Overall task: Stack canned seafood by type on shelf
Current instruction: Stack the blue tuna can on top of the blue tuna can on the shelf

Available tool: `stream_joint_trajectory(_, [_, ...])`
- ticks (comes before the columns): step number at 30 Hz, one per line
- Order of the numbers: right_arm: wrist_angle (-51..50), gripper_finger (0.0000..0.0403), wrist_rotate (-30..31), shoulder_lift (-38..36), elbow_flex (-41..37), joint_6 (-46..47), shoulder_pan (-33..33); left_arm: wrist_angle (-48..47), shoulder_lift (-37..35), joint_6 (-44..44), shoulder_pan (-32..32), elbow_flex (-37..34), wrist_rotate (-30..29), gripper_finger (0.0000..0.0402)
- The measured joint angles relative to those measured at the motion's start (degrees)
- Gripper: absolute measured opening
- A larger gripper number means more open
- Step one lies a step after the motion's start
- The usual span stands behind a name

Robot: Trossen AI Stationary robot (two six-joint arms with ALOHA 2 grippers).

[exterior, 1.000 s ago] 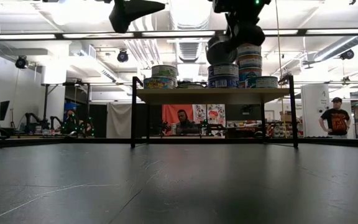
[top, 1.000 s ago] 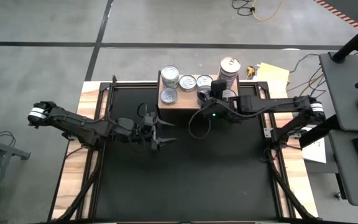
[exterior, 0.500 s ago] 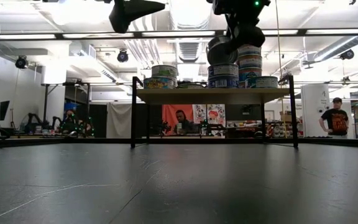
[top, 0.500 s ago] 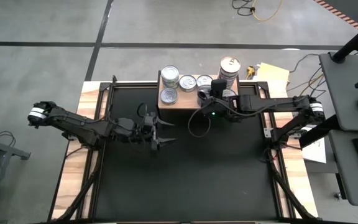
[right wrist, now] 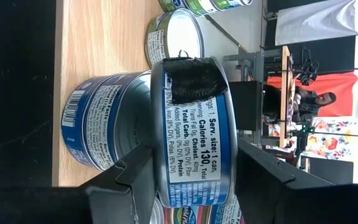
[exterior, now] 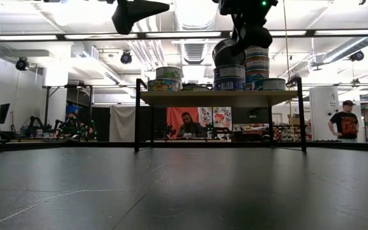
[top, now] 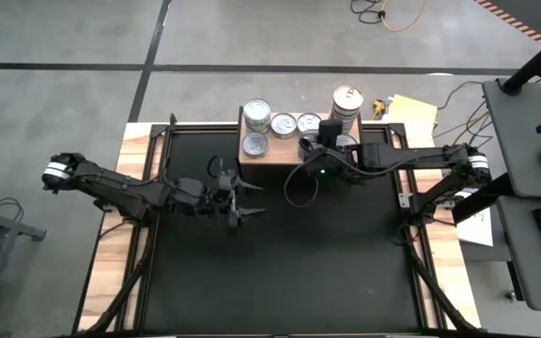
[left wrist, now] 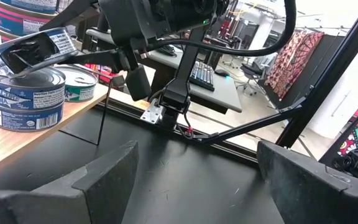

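Observation:
The wooden shelf stands at the table's far edge with several cans on it, some stacked. My right gripper is over the shelf's right part, shut on a blue-labelled can. That can is tilted just above a stack of two blue cans. My left gripper hovers open and level over the black tabletop in front of the shelf, touching nothing. My right gripper pinches the blue can between its two fingers, one on each flat end, with the label wall facing the wrist camera. The fingers come from the table's right, slanting down. The can is steeply tilted, its lower rim at the top of the blue stack.
A taller stack of cans stands at the shelf's far right, close behind the held can. A flat can lies on the shelf's right end. The black tabletop lies in front of the shelf. People are in the room beyond.

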Motion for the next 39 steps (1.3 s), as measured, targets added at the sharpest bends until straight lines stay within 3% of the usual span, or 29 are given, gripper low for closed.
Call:
stream_joint_trajectory(7, [0.0,0.0178,0.0,0.0,0.0,0.8,0.0,0.0,0.0,0.0,0.0,0.0,0.0,0.0311])
stream_joint_trajectory(39, [0.0,0.0292,-3.2,-0.2,0.3,3.5,-1.7,0.0,0.0,-1.9,0.0,0.0,0.0,0.0311])
